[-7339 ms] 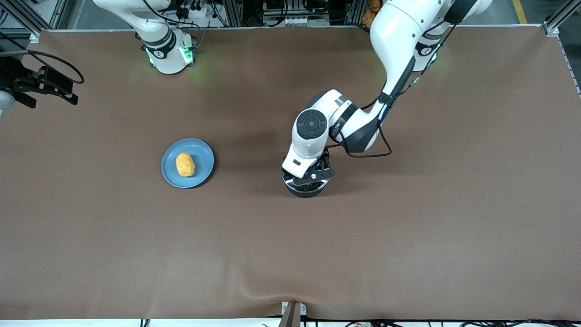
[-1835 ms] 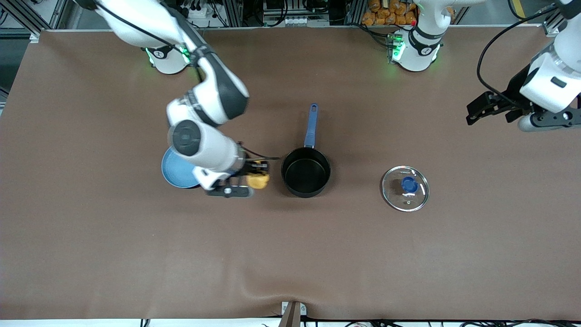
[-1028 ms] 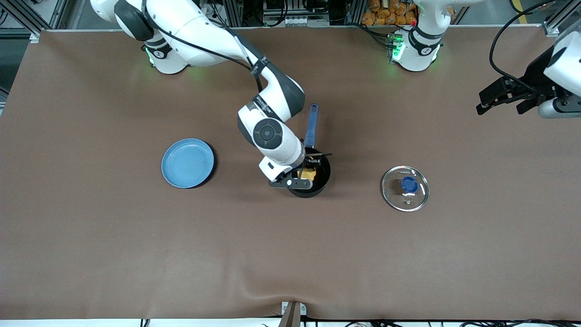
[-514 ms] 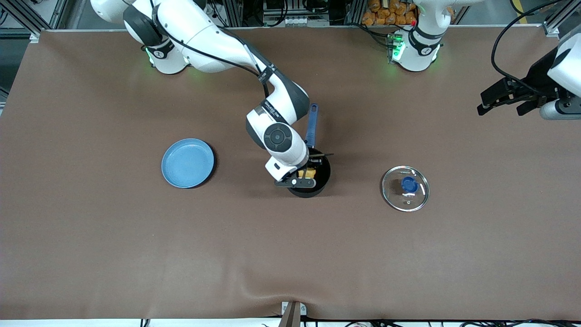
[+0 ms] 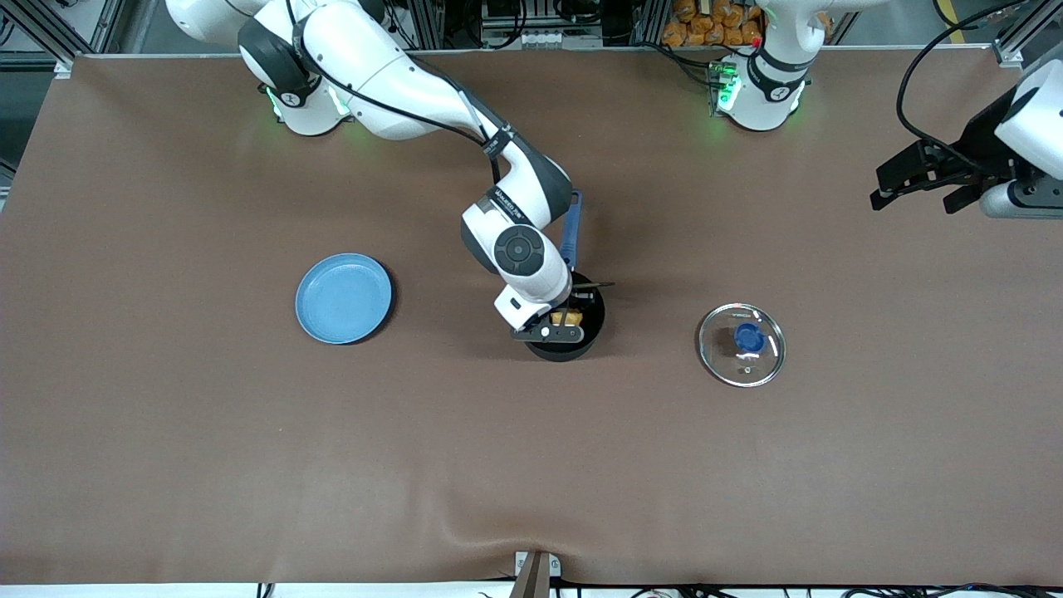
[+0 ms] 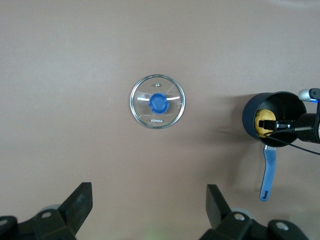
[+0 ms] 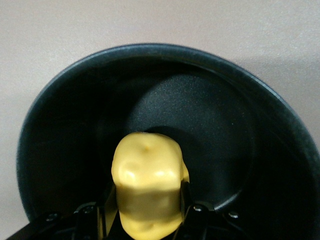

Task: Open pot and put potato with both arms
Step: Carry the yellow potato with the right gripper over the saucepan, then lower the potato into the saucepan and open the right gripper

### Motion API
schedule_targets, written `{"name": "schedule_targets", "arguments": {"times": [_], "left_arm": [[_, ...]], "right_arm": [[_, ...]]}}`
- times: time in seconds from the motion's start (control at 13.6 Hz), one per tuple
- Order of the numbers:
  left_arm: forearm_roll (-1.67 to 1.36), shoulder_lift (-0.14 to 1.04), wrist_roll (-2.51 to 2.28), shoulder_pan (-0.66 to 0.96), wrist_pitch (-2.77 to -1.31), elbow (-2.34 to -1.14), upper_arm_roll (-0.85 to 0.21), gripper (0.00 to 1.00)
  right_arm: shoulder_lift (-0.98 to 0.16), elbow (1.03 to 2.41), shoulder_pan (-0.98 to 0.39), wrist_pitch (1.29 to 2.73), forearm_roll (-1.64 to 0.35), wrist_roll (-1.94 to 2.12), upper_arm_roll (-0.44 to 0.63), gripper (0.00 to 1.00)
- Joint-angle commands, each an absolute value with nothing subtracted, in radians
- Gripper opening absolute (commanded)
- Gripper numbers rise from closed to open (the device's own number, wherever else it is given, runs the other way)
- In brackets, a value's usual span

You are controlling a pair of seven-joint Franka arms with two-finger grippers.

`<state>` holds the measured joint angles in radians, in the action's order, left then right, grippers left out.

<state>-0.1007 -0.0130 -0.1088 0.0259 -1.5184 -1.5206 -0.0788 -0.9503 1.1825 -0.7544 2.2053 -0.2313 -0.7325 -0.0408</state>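
The potato is held clenched in the right gripper inside the pot. The lid lies at the pot's three o'clock. The left gripper is parked, released.

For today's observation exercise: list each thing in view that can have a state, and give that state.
pot: open, upright on the table.
lid: off, flat on the table, knob up.
potato: held inside the pot.
plate: bare.
right gripper: shut on the potato.
left gripper: open, waiting above the table.
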Motion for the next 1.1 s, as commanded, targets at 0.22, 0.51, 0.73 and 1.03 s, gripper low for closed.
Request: {"name": "schedule_targets", "arguments": {"times": [0.22, 0.51, 0.73, 1.03], "left_arm": [[-0.095, -0.012, -0.071, 0.032, -1.522, -1.509, -0.046, 1.00], [-0.086, -0.026, -0.072, 0.049, -1.531, -1.534, -0.046, 1.00], [-0.086, -0.026, -0.072, 0.048, -1.531, -1.531, -0.046, 1.00], [-0.086, -0.023, -0.074, 0.046, -1.531, -1.534, -0.046, 1.00]], "right_arm": [[-0.951, 1.140, -0.759, 2.160, -0.210, -0.772, -0.023, 1.00], [-0.896, 1.049, -0.736, 1.976, -0.213, -0.773, -0.025, 1.00], [-0.847, 0.990, -0.710, 1.945, -0.213, -0.797, -0.025, 1.00], [-0.744, 0.986, -0.573, 1.896, -0.212, -0.789, 0.012, 1.00]]}}
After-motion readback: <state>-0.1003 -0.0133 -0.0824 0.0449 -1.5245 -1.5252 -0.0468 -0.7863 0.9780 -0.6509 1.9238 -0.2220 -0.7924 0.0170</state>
